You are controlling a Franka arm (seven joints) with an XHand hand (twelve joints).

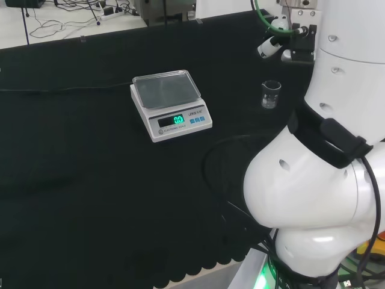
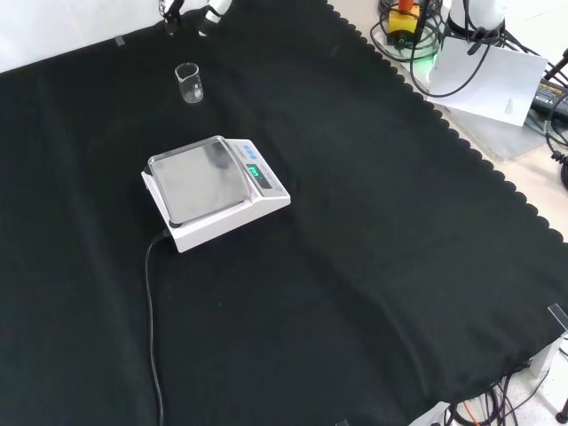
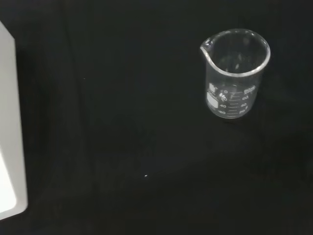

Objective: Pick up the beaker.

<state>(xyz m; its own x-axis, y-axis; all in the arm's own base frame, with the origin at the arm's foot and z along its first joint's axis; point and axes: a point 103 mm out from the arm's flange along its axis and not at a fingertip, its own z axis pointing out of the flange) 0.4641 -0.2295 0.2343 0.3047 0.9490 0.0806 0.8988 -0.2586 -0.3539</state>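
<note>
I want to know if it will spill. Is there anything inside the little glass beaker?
The beaker looks empty: the wrist view looks down through its open mouth and clear wall to the black cloth beneath. It stands upright, apart from the scale. A thin film of clear liquid could not be ruled out.

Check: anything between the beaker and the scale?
Nothing. Front view shows bare black cloth between the beaker and the scale; head view agrees.
</note>
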